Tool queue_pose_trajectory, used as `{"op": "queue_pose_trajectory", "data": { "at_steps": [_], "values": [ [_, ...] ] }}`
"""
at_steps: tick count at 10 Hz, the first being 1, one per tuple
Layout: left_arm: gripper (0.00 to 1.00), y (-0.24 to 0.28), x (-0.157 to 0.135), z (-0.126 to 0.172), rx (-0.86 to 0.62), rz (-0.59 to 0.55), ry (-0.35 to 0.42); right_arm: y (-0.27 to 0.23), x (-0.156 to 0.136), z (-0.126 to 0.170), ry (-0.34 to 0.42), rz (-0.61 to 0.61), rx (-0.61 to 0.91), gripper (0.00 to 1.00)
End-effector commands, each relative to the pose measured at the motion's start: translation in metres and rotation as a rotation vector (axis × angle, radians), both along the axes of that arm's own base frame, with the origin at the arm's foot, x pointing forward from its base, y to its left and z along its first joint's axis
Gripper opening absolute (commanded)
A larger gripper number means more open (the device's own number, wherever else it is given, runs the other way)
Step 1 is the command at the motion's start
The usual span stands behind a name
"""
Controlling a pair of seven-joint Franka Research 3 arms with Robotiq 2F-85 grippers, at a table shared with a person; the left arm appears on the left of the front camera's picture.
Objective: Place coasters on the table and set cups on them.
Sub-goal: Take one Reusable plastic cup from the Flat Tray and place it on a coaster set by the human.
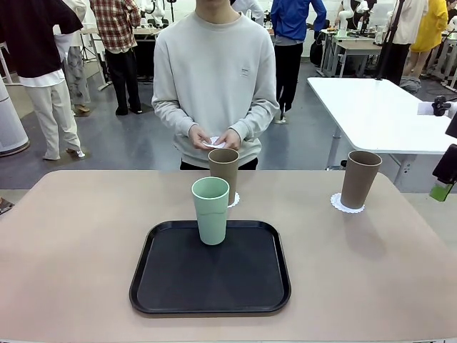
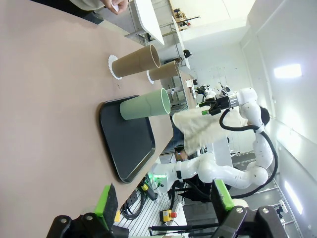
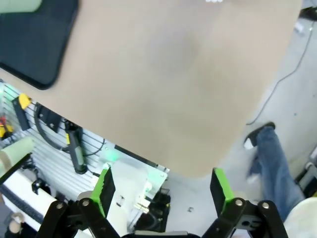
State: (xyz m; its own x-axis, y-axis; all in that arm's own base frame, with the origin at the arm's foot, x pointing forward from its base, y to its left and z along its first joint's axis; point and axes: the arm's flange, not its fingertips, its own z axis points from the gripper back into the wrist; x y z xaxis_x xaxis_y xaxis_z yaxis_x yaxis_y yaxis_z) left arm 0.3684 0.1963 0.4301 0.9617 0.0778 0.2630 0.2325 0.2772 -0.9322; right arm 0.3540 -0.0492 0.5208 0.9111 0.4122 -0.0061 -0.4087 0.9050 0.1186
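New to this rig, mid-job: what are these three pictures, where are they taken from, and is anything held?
The front camera looks across the table at a person whose hands hold a third coaster. The middle brown cup stands on the middle coaster, the right brown cup on the right coaster; the mint cup stands on the black tray. The other two pictures come from the robot's wrist cameras: the left gripper and the right gripper are both open and empty.
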Motion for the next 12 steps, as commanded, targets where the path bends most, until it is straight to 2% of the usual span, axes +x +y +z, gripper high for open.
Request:
{"op": "queue_pose_trajectory", "data": {
  "at_steps": [1, 2, 3, 4, 6, 7, 8, 10, 12],
  "values": [
    [1.00, 0.001, -0.001, 0.002, -0.006, 0.001, -0.007, -0.004, 0.003, -0.002, -0.008, 0.030, -0.055, 1.00],
    [1.00, 0.001, -0.001, 0.002, -0.006, 0.001, -0.007, 0.000, 0.000, 0.000, 0.000, 0.000, 0.000, 1.00],
    [1.00, 0.001, -0.001, 0.002, -0.006, 0.001, -0.007, -0.025, 0.001, 0.002, 0.017, 0.052, 0.251, 1.00],
    [1.00, 0.001, -0.001, 0.002, -0.006, 0.001, -0.007, -0.047, 0.000, 0.006, 0.121, 0.114, 0.521, 1.00],
    [1.00, 0.001, -0.001, 0.002, -0.006, 0.001, -0.007, -0.087, 0.011, 0.014, 0.172, 0.078, 0.761, 1.00],
    [1.00, 0.001, -0.001, 0.002, -0.006, 0.001, -0.007, -0.104, 0.017, 0.014, 0.158, 0.047, 0.873, 1.00],
    [1.00, 0.001, -0.001, 0.002, -0.006, 0.001, -0.007, -0.120, 0.025, 0.007, 0.145, -0.009, 0.970, 1.00],
    [1.00, 0.001, -0.001, 0.002, -0.006, 0.001, -0.007, -0.154, 0.040, -0.012, 0.142, -0.203, 1.035, 1.00],
    [1.00, 0.001, -0.001, 0.002, -0.006, 0.001, -0.007, -0.176, 0.042, -0.023, 0.121, -0.273, 1.054, 1.00]
  ]
}}
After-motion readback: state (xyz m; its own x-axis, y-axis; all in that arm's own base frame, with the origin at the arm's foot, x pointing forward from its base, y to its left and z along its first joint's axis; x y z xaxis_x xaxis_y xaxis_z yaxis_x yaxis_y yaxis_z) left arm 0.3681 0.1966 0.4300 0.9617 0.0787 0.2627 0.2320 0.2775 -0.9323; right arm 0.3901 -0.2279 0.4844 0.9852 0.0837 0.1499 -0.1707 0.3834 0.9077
